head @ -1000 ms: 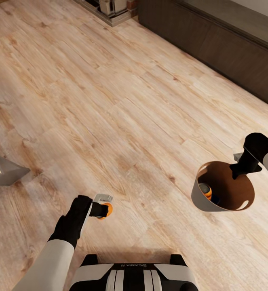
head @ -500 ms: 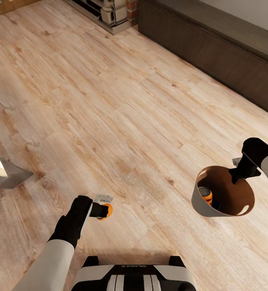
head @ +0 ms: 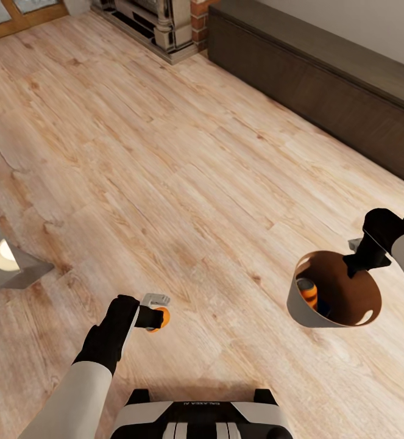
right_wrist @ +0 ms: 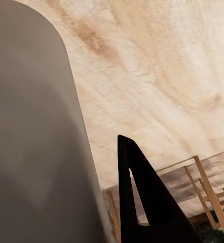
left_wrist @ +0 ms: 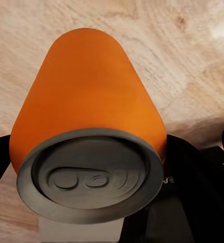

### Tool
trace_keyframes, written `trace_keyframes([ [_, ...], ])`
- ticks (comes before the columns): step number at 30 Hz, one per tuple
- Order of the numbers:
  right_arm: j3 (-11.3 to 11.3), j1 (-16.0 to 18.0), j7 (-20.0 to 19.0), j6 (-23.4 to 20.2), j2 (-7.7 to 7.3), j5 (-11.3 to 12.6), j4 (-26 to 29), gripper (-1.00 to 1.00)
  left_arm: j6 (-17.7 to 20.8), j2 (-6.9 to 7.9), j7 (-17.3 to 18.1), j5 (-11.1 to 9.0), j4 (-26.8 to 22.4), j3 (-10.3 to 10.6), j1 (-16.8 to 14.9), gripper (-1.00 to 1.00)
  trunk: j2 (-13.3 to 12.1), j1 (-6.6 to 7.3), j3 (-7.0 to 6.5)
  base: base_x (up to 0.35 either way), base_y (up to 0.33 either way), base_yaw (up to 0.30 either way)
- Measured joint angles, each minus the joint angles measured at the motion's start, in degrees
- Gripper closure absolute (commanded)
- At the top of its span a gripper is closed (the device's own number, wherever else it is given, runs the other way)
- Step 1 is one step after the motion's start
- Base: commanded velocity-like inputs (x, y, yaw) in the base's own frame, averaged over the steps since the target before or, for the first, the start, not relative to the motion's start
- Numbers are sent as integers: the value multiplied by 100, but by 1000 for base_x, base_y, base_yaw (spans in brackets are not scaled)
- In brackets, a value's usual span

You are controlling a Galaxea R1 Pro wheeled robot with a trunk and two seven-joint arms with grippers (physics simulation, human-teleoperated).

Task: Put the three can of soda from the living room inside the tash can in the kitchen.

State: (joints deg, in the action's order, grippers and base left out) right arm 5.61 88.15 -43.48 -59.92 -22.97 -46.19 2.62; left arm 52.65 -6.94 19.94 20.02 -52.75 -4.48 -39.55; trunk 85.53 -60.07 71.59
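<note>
Left gripper (head: 155, 317) closed on a soda can (head: 162, 317), held low over the wood floor (head: 165, 183) ahead of the robot's base (head: 202, 417); the left wrist view shows that can (left_wrist: 89, 152) close up, orange wall and grey end with its pull tab facing the camera, dark fingers (left_wrist: 193, 192) pressing on its sides. Right gripper (head: 365, 256) sits at the rim of the trash can (head: 299, 302) and appears to carry the bin by its wall, since the grey wall (right_wrist: 36, 152) lies against one black finger (right_wrist: 147, 202) in the right wrist view; the pinch itself is hidden, so whether the jaws are closed cannot be told. Inside the bin, against the brown lining, lies another orange can (head: 310, 291), with something dark beside it, too small to identify. Handling judgement: the can looks light, rigid enough for a side pinch, thin-walled and smooth, so liable to dent under hard squeeze or to slip and roll if let go on the floor. Best hold is across the mid-body; the fingers are now near the lid end. The bin looks stiff and light but wide and tapered; a one-wall pinch at the rim would let it swing or tilt, and a tilt could spill the can inside. A dark cabinet (head: 323, 91) runs along the far wall, with a brick fireplace (head: 183, 24) beyond.
</note>
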Motion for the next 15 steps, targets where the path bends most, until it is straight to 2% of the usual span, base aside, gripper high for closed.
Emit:
trace_keyframes([
  [7, 23, -62, 7, 5, 107, -14, 5, 100, 1, 0, 0, 0, 1, 0, 0, 100, -281, 154, -191, 0, 0, 0],
  [15, 8, -77, 9, 6, 127, -19, 12, 100, 5, 0, 3, 0, 2, 0, 0, 100, -602, 329, -409, 0, 0, 0],
])
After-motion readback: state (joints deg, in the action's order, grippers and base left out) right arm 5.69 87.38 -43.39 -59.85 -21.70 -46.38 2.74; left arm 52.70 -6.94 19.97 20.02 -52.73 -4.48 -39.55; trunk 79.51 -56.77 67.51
